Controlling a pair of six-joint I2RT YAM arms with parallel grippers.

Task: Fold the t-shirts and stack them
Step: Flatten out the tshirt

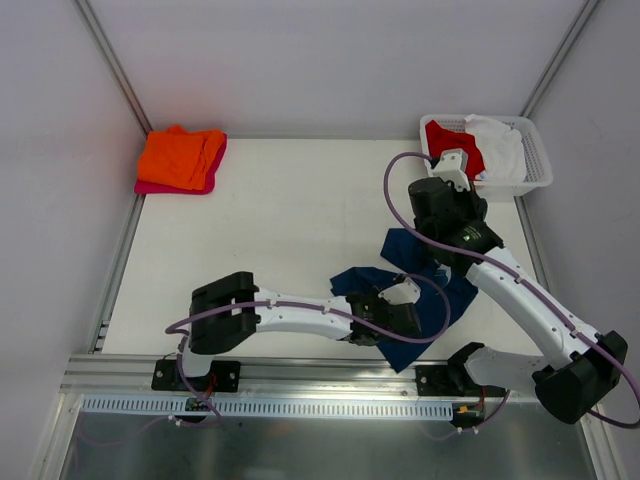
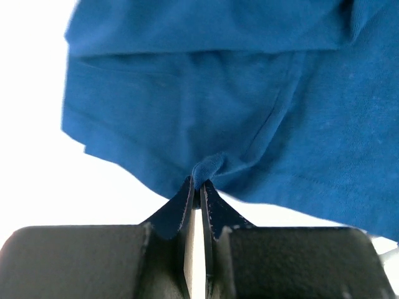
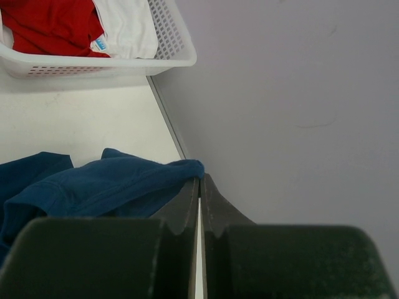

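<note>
1. The navy t-shirt (image 1: 408, 250) is bunched on the surface (image 1: 290, 220) at about 5 o'clock, between the two arms.
2. The left pincer (image 2: 199, 187) is pressed together on a small pucker at the shirt's edge. From its tips the cloth spreads toward 12 o'clock.
3. The right pincer (image 3: 201, 184) is likewise clamped, pinching another edge of the same shirt, which trails off toward 9 o'clock.
4. At 10 o'clock an orange t-shirt (image 1: 180, 155) rests on a magenta-pink t-shirt (image 1: 165, 189).
5. At 2 o'clock a white basket (image 1: 537, 160) holds a red t-shirt (image 1: 455, 140) and a white t-shirt (image 1: 500, 145).
</note>
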